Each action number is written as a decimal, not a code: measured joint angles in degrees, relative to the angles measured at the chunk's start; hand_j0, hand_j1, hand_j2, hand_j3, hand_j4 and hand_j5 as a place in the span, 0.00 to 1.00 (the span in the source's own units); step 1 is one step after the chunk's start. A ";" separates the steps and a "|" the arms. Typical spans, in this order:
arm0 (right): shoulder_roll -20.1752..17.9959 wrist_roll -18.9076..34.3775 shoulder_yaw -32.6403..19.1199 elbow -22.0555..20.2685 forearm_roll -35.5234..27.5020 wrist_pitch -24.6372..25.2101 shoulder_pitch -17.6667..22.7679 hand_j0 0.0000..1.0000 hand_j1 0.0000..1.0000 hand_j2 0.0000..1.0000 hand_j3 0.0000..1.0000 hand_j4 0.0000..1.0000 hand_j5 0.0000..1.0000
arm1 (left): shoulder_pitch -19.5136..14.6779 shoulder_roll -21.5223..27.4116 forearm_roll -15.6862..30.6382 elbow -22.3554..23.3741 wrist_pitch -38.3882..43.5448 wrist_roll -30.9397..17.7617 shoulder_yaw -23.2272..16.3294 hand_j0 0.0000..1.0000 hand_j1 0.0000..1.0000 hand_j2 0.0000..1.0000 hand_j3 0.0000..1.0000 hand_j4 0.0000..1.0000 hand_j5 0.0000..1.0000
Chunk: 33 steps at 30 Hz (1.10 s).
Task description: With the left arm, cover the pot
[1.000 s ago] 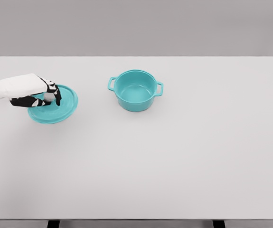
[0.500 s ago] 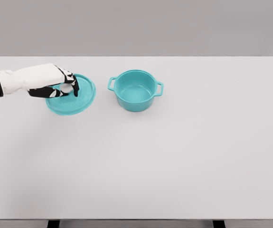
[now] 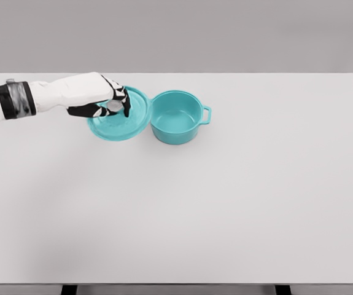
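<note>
- The left hand (image 3: 105, 101) came in from the left edge of the head view, with its white arm stretched over the white counter (image 3: 225, 203).
- Its black-and-white fingers (image 3: 124, 106) were curled together and clamped on the small grey knob (image 3: 113, 106) at the middle of the teal lid (image 3: 120, 124).
- The teal lid was held tilted, so that its top face was turned toward the camera; whether its lower edge touched the counter, I could not tell.
- The right edge of the lid overlapped the left side of the teal pot (image 3: 176, 117) in the picture and hid the pot's left handle.
- The teal pot stood upright on the counter, midway between left and right and toward the far edge, with its mouth open and uncovered.
- The right handle (image 3: 206, 114) of the pot was in plain view on its right side.
- The inside of the pot showed only its teal bottom.
- The right hand did not show in the view.
</note>
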 measured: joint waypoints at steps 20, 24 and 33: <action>0.00 0.01 0.00 -0.01 0.01 0.00 0.09 1.00 1.00 1.00 1.00 1.00 1.00 | -5.01 -8.74 -4.46 6.03 0.01 -0.16 -3.98 0.47 0.47 0.47 0.47 0.47 0.47; 0.00 0.00 0.00 -0.02 0.00 0.00 0.00 1.00 1.00 1.00 1.00 1.00 1.00 | -6.59 -10.26 -4.63 8.03 0.01 -0.21 -4.96 0.47 0.47 0.47 0.47 0.47 0.47; 0.00 0.00 0.00 -0.04 0.01 0.00 0.00 1.00 1.00 1.00 1.00 1.00 1.00 | -8.79 -14.60 -5.71 12.99 -0.01 -0.35 -6.48 0.48 0.48 0.48 0.48 0.48 0.48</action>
